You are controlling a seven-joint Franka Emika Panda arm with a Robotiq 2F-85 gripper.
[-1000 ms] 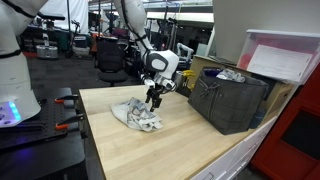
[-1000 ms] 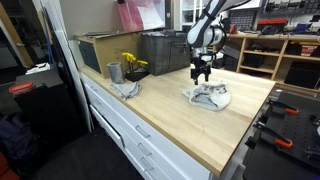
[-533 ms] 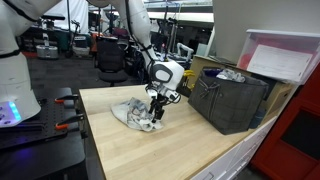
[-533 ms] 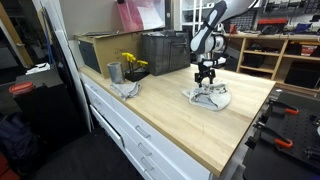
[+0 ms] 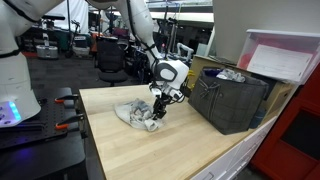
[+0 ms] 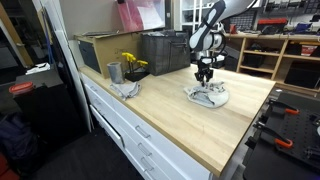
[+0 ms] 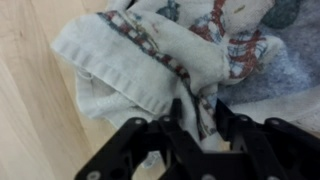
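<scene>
A crumpled white cloth (image 5: 136, 115) with a coloured patterned border lies on the wooden table (image 5: 170, 150), also shown in an exterior view as the cloth (image 6: 210, 98). My gripper (image 5: 157, 108) points straight down onto its edge nearest the crate; the gripper (image 6: 207, 84) touches the pile's top. In the wrist view the cloth (image 7: 140, 60) fills most of the picture, and a raised fold of it stands between the black fingers (image 7: 176, 118) of the gripper (image 7: 197, 116), which press in on it from both sides.
A dark mesh crate (image 5: 228, 100) stands close beside the gripper, with a pink-lidded box (image 5: 285, 55) behind it. Along the back of the table are a crate (image 6: 165, 52), a grey cup (image 6: 114, 72), yellow flowers (image 6: 132, 63) and a second rag (image 6: 127, 89).
The gripper came down onto the cloth and moved slightly toward the crate. Its jaws went from wide open to closed in on a fold of the cloth.
</scene>
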